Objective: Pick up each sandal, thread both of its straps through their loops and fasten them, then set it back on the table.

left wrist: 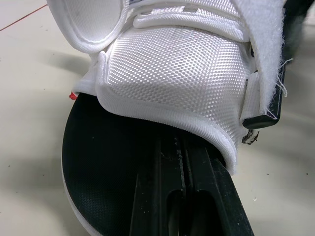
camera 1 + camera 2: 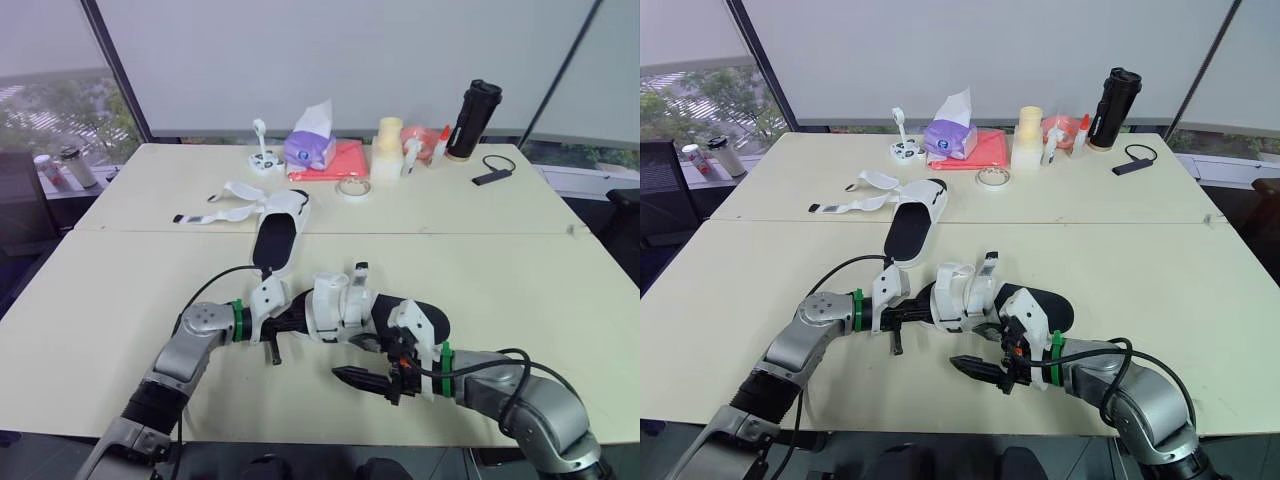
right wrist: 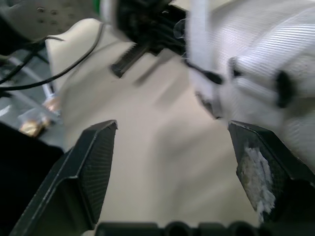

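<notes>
The near sandal [image 2: 345, 305], white straps over a black sole, lies close to the table's front edge. My left gripper [image 2: 293, 326] is shut on its left end. In the left wrist view a black finger [image 1: 189, 196] rests on the insole, under the white mesh strap [image 1: 172, 73]. My right gripper [image 2: 350, 377] hovers open just in front of the sandal, its fingers [image 3: 93, 162] spread wide and holding nothing. A second sandal [image 2: 278, 232] lies farther back on the table [image 2: 120, 290]. Its straps [image 2: 225, 205] are unfastened and spread out to the left.
Along the far edge stand a purple tissue pack [image 2: 311, 146] on a red cloth [image 2: 345, 160], a tape roll [image 2: 352, 187], a cream cup [image 2: 388, 150], a black bottle [image 2: 473, 118] and a small black device with a cord [image 2: 492, 176].
</notes>
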